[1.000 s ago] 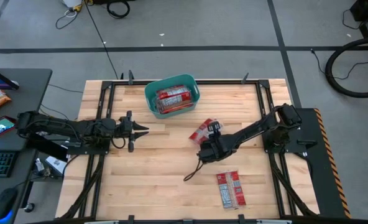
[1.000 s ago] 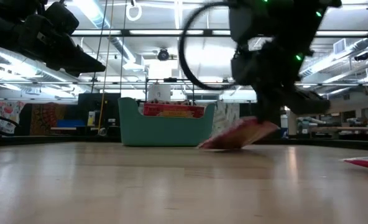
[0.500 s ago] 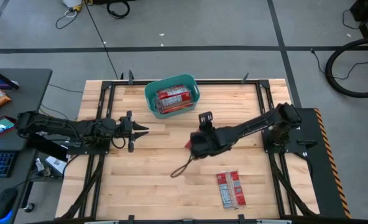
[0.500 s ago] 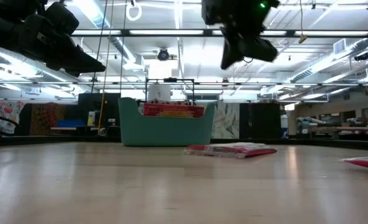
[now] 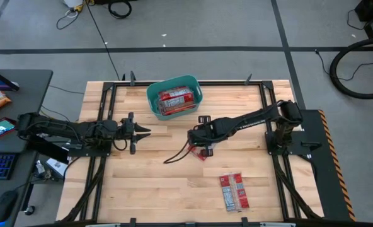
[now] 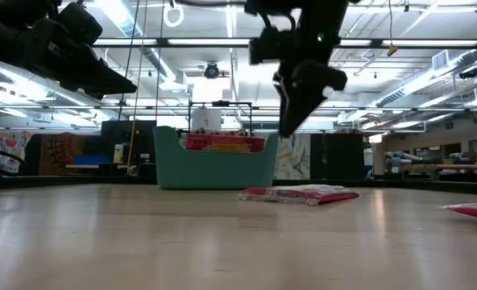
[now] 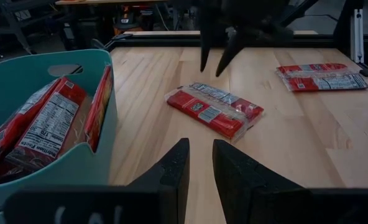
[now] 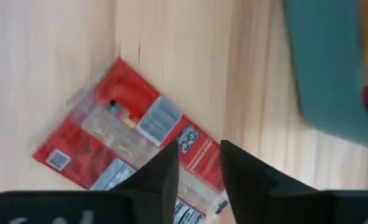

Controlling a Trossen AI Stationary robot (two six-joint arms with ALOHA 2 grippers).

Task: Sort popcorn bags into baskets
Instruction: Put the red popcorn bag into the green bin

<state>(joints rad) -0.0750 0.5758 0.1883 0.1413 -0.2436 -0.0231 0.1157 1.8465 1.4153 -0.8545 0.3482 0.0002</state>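
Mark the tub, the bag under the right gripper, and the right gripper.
tub point(image 5: 151, 96), high view, its rim.
bag point(image 7: 214, 110), left wrist view, its label face.
right gripper point(image 7: 217, 62), left wrist view, between the fingertips.

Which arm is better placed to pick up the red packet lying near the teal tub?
Right: the right gripper hangs open directly above that flat red popcorn packet; the left gripper waits farther away.

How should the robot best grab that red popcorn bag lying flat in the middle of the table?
From straight above, where the right end effector hangs, pinching across the popcorn bag near one narrow end. It lies flat on the table, so only its thin edges give the fingers purchase.
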